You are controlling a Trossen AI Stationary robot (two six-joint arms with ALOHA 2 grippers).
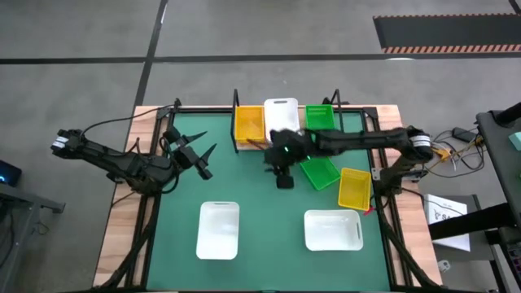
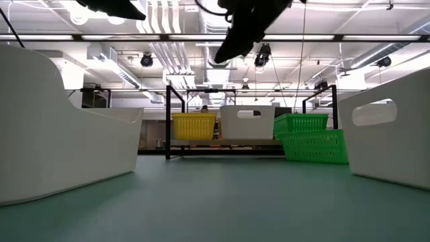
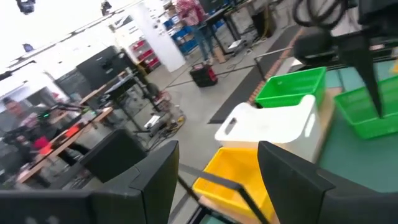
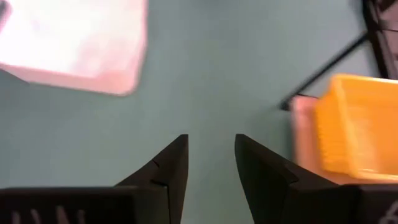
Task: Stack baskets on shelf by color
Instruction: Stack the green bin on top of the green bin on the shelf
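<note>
The shelf (image 1: 244, 143) stands at the table's far edge. On it rest a yellow basket (image 1: 249, 124), a white basket (image 1: 282, 114) and a green basket (image 1: 319, 116), side by side on their bottoms. On the green mat lie a second green basket (image 1: 319, 172), a second yellow basket (image 1: 353, 187) and two white baskets (image 1: 218, 229) (image 1: 332, 229). My right gripper (image 1: 282, 181) (image 4: 211, 155) is closing above the mat just in front of the shelf, with nothing between its fingers. My left gripper (image 1: 199, 155) (image 3: 217, 174) stands open at the mat's far left, pointing toward the shelf.
The shelf's black posts (image 2: 168, 121) rise at its ends. The loose green and yellow baskets lie slanted, close beside my right arm (image 1: 358, 142). The two white baskets sit near the front edge, with bare mat (image 1: 269, 212) between them. People show in the room beyond.
</note>
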